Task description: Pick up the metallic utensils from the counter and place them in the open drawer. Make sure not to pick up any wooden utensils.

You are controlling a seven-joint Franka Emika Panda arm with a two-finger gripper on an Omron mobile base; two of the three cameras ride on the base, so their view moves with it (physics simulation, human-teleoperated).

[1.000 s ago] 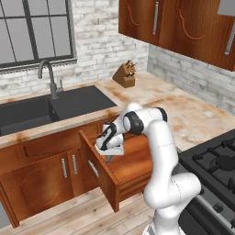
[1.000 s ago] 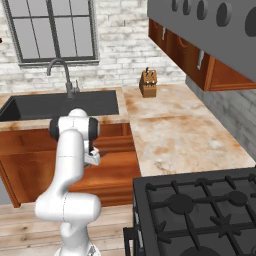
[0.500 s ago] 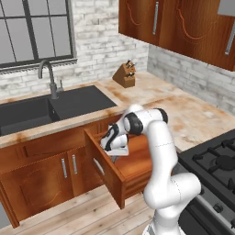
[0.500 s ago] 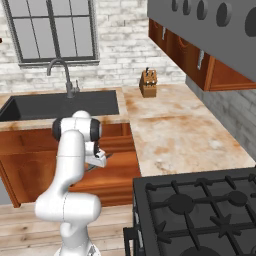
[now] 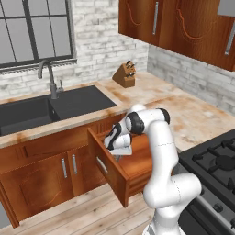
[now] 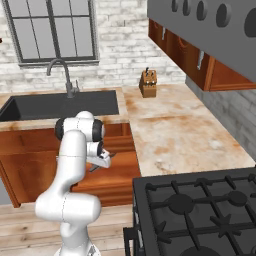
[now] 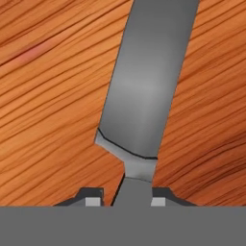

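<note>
The two-finger gripper is closed on a flat grey metal utensil, the narrow neck of the piece pinched between the two small dark fingertips and its broad grey length running up and away across close reddish wood grain. Whether that length is the knife's blade or part of the fork cannot be told from this close. The wood beneath it is the floor of the wide, shallow reddish-brown open drawer, and the utensil lies very near that surface; contact cannot be confirmed.

In the left base view the white arm bends down over the drawer, with the gripper low inside it, just behind the drawer's front panel with its silver bar handle. The right base view shows the same hand above the drawer's wooden floor.

Just beyond the drawer, the long beige stone counter with rusty-orange marbling stretches away to the right of the drawer. To the drawer's left sits the black sink with its curved grey tap. Farthest from the drawer, a tan wooden knife block stands on the counter against the pale brick wall.
</note>
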